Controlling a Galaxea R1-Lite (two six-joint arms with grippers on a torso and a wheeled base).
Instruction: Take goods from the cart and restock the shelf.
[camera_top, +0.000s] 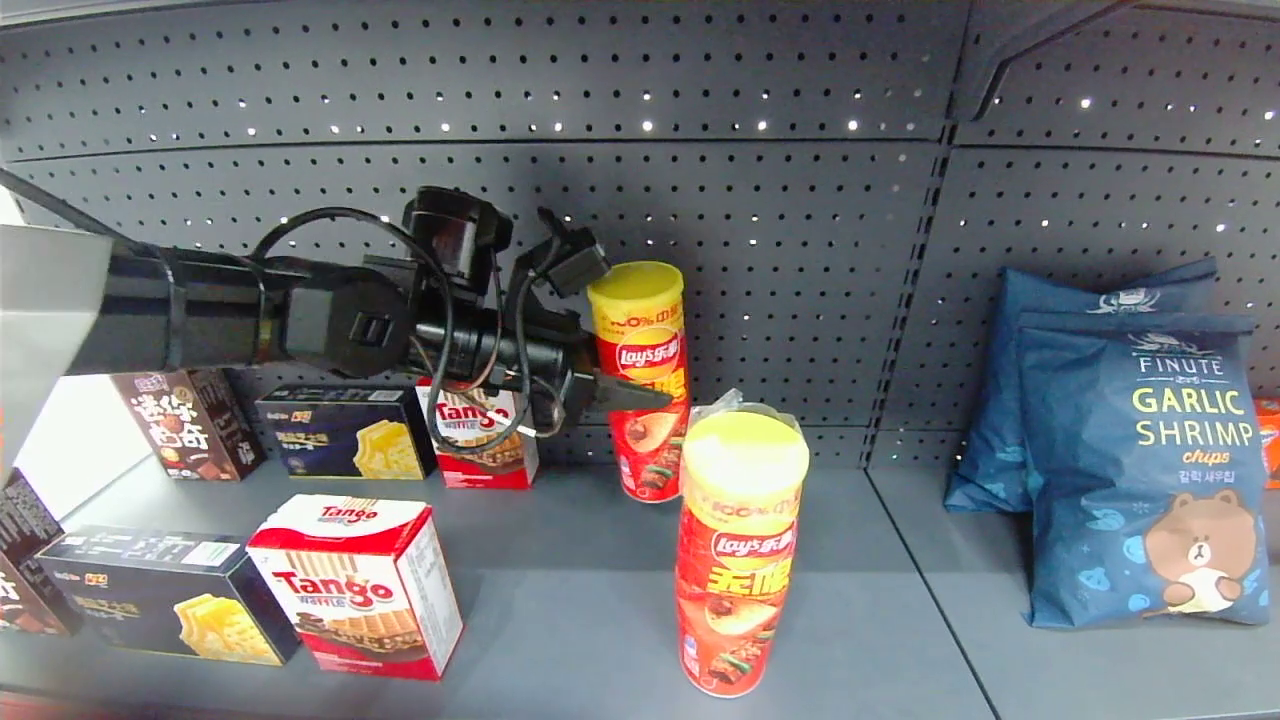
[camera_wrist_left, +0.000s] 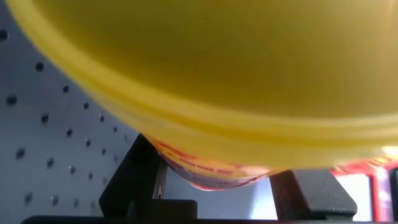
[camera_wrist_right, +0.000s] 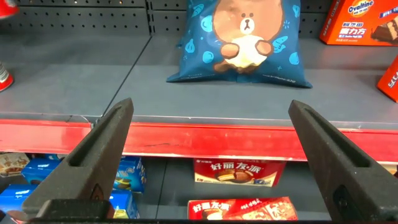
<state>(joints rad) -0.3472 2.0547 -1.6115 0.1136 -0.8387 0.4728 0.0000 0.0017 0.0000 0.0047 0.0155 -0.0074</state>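
Nearest, at the shelf (camera_top: 580, 610) front edge: red-white wafer box (camera_top: 360, 585) w/ a dark box (camera_top: 165, 605) just beside it on the left. Front chips can (camera_top: 740, 560) stands upright mid-shelf, yellow lid on, nothing touching it. To the right, 2 blue chips bags (camera_top: 1140, 480), 1 behind the other. Farther back, rear chips can (camera_top: 640, 330) is upright near the pegboard (camera_top: 800, 250), base just above the shelf. Left pincer (camera_top: 650, 398) is clamped on its mid-body, arm coming in from the left. Right pincer (camera_wrist_right: 210, 106): fingers spread wide, holding nothing, in front of the shelf's red edge strip, opposite a blue bag.
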